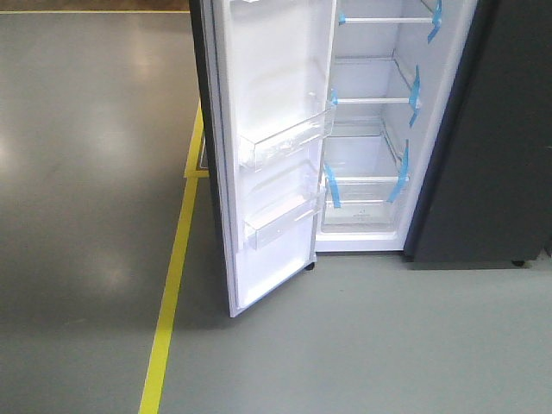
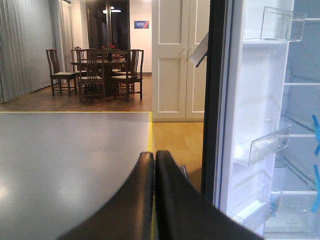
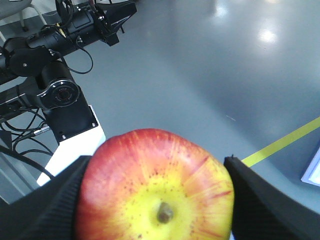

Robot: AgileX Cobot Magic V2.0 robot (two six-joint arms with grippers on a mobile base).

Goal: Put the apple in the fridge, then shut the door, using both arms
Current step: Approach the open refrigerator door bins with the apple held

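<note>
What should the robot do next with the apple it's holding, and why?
Probably carry the apple forward to a shelf in the fridge. The right pincer is shut on it above the grey floor, and the door stands wide open, so the way looks clear. The left pincer is shut on nothing beside the door, free to close it afterwards.
</note>
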